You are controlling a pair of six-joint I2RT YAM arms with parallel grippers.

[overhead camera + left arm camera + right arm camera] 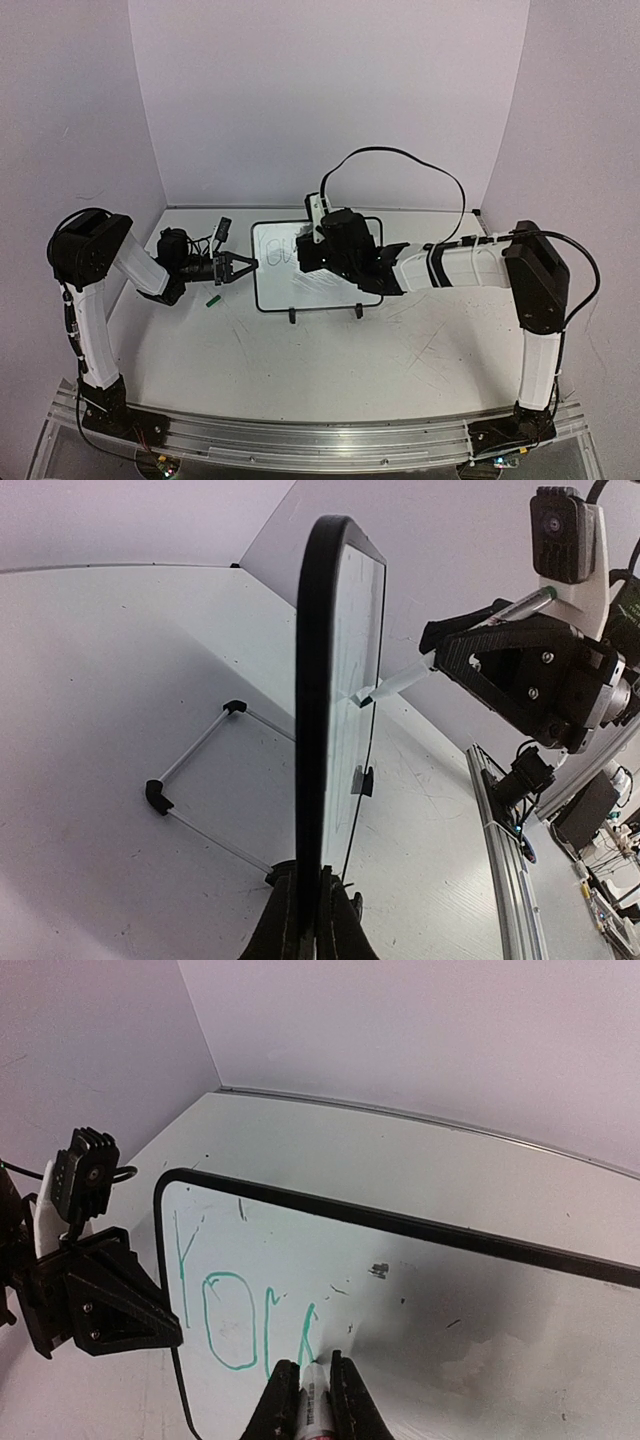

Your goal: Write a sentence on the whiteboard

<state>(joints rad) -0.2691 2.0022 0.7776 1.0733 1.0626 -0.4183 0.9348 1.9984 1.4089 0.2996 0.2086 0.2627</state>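
From the top, the whiteboard [272, 288] stands in the middle of the desk [350, 360]. My left fingers [248, 265] pinch its edge at 9 o'clock. My right fingers [310, 252] reach over it from 3 o'clock and hold a marker [318, 212]. The start of the sentence [280, 250] shows on the left part of the board. A small green cap [212, 299] lies on the desk at 8 o'clock from the board, close to my left fingers.

From my left wrist, I see the whiteboard [315, 660] from the side, standing up straight. My left fingers [310, 920] are at 6 o'clock, shut tight on its black frame. At 3 o'clock my right fingers [445, 650] hold the marker [400, 680], and its tip touches the board.

From my right wrist, my right fingers [312, 1385] are at 6 o'clock, closed around the marker [312, 1410]. Its tip sits on the whiteboard [470, 1310], right by the last green stroke. The sentence [235, 1320] is in green and looks like the start of "You". My left fingers [165, 1335] are at 9 o'clock, on the board's left edge.
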